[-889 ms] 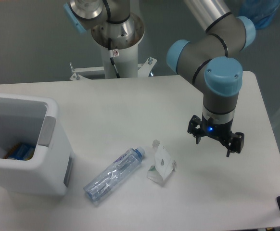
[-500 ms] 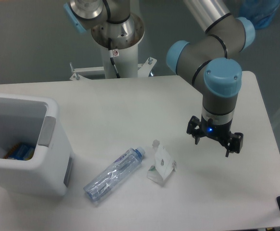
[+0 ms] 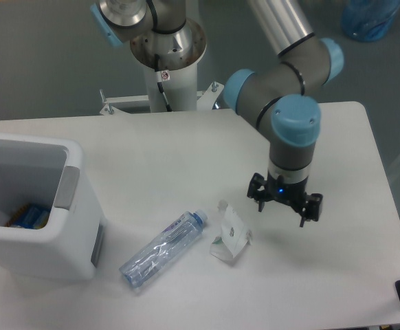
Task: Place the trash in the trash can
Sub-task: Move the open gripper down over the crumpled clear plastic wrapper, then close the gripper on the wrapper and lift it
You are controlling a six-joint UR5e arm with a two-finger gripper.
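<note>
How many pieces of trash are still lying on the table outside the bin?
2. The clear bottle lies diagonally just right of the white bin; the white pouch lies right of the bottle's cap, below-left of the open tool. Something already sits inside the bin.

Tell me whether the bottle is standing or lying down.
Lying down: the bottle rests on its side on the table, cap toward the pouch.

The arm [image 3: 282, 41] reaches in from the top, bends at its blue-capped joints, and turns the wrist [image 3: 291, 141] straight down. The gripper [image 3: 284, 210] points downward with its two fingers spread apart, holding nothing. A blue light glows on its body.
</note>
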